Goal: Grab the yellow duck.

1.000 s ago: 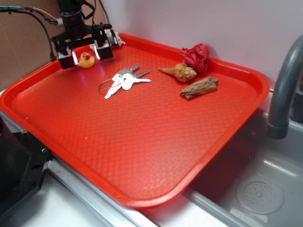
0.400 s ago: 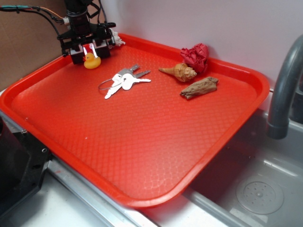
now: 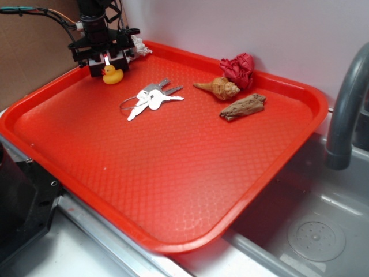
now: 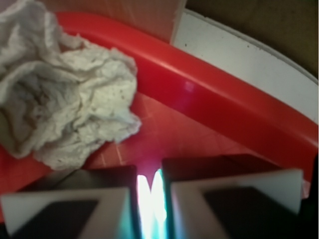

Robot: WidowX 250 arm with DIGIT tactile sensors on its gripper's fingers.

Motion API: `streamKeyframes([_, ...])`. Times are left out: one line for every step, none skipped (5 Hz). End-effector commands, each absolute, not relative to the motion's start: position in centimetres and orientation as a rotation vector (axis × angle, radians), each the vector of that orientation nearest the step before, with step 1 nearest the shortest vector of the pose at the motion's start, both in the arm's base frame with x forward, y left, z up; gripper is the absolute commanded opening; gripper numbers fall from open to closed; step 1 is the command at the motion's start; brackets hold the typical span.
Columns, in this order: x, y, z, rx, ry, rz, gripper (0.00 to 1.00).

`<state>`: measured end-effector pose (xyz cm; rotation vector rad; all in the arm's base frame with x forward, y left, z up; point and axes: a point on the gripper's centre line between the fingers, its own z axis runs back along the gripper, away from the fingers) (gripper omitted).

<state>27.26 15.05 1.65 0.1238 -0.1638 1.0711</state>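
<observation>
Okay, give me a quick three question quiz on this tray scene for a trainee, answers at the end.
1. True or false: the yellow duck sits in the middle of the red tray.
2. What lies right next to the seashell? A) a spoon B) a red crumpled wad C) a cup
3. In the wrist view, what lies on the tray beyond the tool?

Key: 1 false, it sits in a far corner by the tool. 2 B. 3 a crumpled white cloth.
</observation>
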Motion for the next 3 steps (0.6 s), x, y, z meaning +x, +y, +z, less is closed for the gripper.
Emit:
streamKeyframes([21.6,12.7,11.7,-0.06,-0.273,0.943,0.0])
streamKeyframes([18.8,10.7,15.7,-0.128,-0.32,0.875,0.0])
streamKeyframes([17.2,10.0,16.8,-0.142,-0.327,0.845,0.0])
